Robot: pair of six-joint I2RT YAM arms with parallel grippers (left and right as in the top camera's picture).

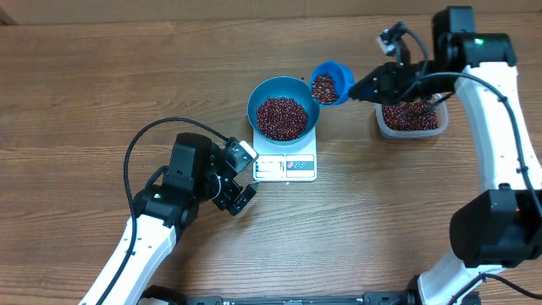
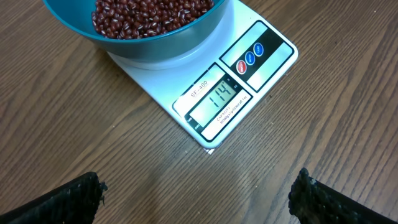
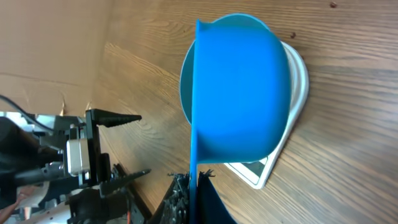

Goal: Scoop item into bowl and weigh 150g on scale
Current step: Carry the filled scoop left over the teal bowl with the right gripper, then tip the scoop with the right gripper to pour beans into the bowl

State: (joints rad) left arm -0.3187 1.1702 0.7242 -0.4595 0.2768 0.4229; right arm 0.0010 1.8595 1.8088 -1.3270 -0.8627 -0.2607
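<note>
The blue bowl (image 1: 282, 114) stands on the white scale (image 1: 285, 166) and holds a heap of dark red-brown beans (image 1: 282, 117). In the left wrist view the scale (image 2: 249, 74) shows 114 under the bowl (image 2: 155, 43). My right gripper (image 1: 362, 87) is shut on the handle of a small blue scoop (image 1: 329, 85), which is full of beans and hangs just beyond the bowl's right rim. From the right wrist I see the scoop's underside (image 3: 239, 93), with my gripper (image 3: 196, 199) clamping its thin handle. My left gripper (image 1: 241, 191) rests open and empty at the scale's front left; in its own view it (image 2: 199, 199) is over bare wood.
A clear plastic tub (image 1: 411, 117) with more beans sits at the right, under my right arm. A black cable (image 1: 140, 144) loops behind my left arm. The table is brown wood.
</note>
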